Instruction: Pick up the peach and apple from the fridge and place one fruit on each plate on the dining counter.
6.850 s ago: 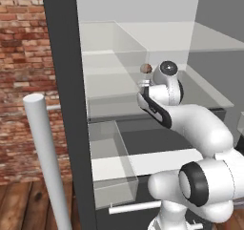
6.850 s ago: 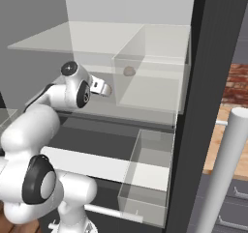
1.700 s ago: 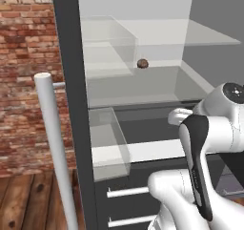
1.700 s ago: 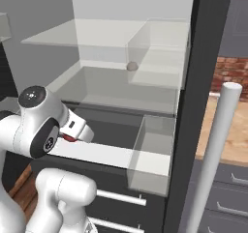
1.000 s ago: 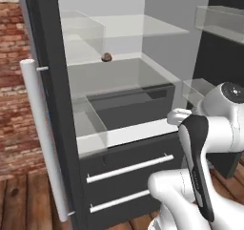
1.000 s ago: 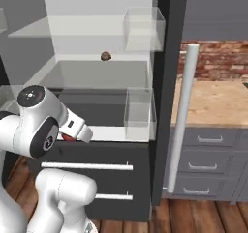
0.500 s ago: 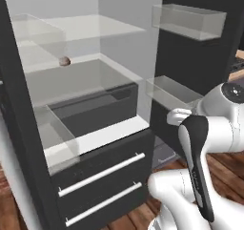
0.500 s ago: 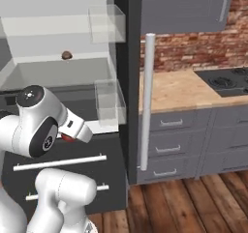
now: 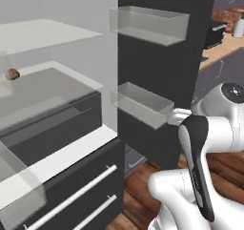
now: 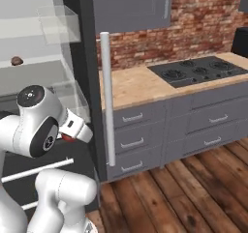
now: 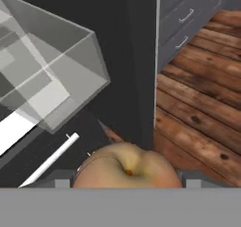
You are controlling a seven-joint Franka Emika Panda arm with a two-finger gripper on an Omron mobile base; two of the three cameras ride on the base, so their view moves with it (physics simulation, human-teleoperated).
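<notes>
Peach (image 11: pixel 126 167) clamped in the pincer (image 11: pixel 126 179), dimple facing out, just ahead of it the open fridge (image 11: pixel 127 56) with its clear door bin (image 11: pixel 52 66), wooden floor (image 11: pixel 197 113) beyond.

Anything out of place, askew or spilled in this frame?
Nothing spilled or damaged. The one oddity: the tall dark grey-black fridge stands wide open, a dull dark-brown round lump alone on its glass shelf. The two-finger gripper is shut on a round orange-yellow fruit, seemingly the peach.
</notes>
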